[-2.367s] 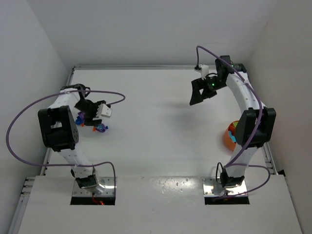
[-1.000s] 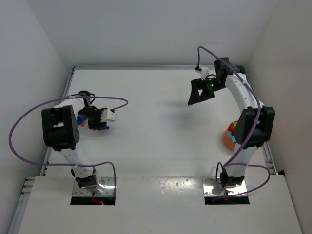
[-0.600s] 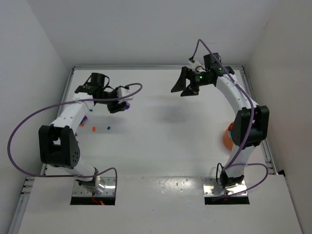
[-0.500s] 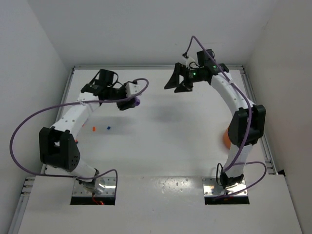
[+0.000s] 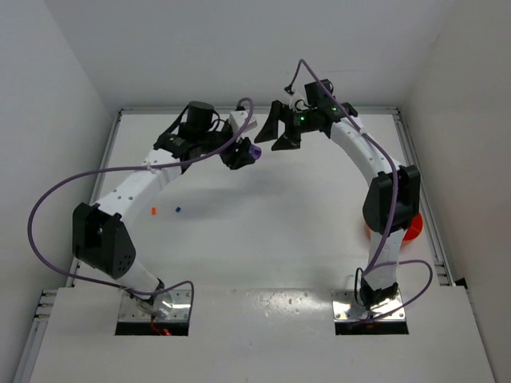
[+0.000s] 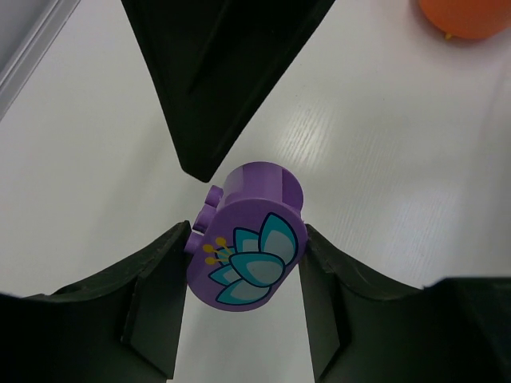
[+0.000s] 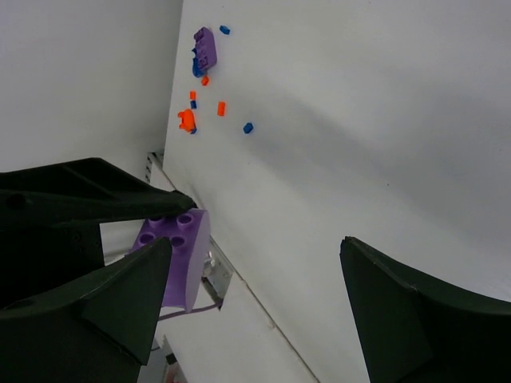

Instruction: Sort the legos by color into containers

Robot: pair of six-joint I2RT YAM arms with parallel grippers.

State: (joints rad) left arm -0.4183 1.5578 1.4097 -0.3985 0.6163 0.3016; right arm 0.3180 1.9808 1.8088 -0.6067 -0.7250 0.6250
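My left gripper (image 6: 243, 267) pinches the purple brick (image 6: 254, 209), far middle; my right gripper (image 5: 276, 136) gapes empty beside it. Light, rigid, slick, I judge: take its free studded end

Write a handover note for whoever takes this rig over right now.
Left gripper: shut on a purple brick, held in the air over the far side of the table.
Right gripper: open, one finger beside the brick, not gripping.
Bowl: behind the right arm, contents hidden.
To do: probably finish the hand-off, then sort the loose orange, blue and purple legos.
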